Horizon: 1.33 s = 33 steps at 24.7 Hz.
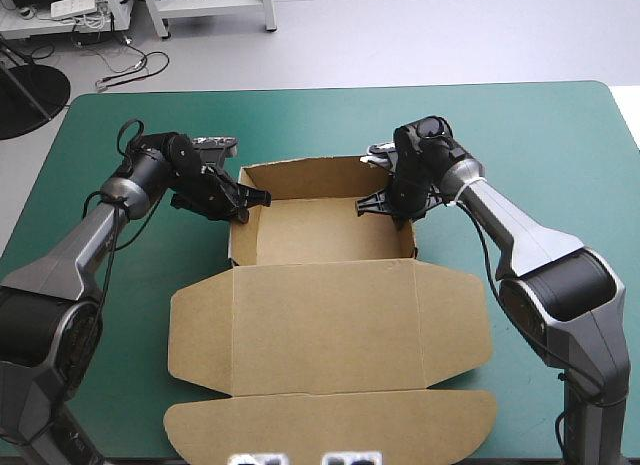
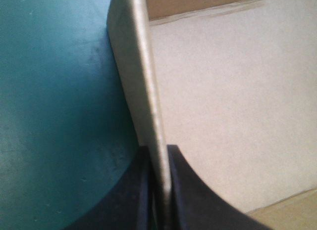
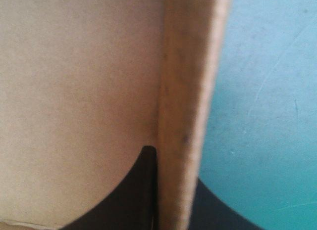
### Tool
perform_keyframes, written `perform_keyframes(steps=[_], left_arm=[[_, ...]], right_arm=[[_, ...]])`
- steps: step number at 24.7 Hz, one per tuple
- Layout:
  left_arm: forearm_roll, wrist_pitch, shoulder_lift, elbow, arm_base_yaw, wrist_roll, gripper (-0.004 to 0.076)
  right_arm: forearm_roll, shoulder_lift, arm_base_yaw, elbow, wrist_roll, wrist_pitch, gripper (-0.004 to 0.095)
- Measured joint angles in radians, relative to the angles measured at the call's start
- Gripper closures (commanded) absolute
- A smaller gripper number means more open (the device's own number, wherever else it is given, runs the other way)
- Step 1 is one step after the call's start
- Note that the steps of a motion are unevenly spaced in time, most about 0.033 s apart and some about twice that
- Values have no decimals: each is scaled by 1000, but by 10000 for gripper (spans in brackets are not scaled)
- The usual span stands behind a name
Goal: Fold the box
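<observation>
Box (image 1: 325,330) is sitting centrally on the worktop (image 1: 520,125) as an open tray; left gripper (image 1: 247,205) is pinching its left wall, right gripper (image 1: 388,210) its right wall.

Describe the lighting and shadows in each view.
High view: even light, no glare on the box, faint shadow along its left wall's outside. Left wrist view: the teal-green cover darkens toward the left gripper. Right wrist view: cover brightly lit beside the wall the right gripper holds.
</observation>
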Motion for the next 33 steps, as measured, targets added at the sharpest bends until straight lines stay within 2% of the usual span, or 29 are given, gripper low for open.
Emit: perform_keyframes(steps=[2,7,10,13,23,27,29,31,33], left_arm=[[2,3,0,-1,0,-1,652],[1,18,1,-3,-3,5,447],[-22,38,7,-3,-7,17,327],[-39,39,13,-3,-13,17,275],[-41,-18,14,-23,-13,16,275],[-22,60,7,-175,-13,16,292],[11,158,6,-307,-13,16,363],[32,216,5,-440,-13,16,487],[42,228,-13,-566,-13,16,650]], right_arm=[[-8,1,0,-7,-15,2,800],[-26,2,7,-38,-39,8,497],[-38,2,13,-58,-45,1,405],[-51,2,15,-67,-47,-4,389],[-121,2,15,-121,-56,-6,395],[-116,-8,15,-227,-63,-6,396],[-128,-57,15,-248,-96,-2,396],[-153,-117,15,-250,-104,0,396],[-160,-174,15,-251,-86,4,396]])
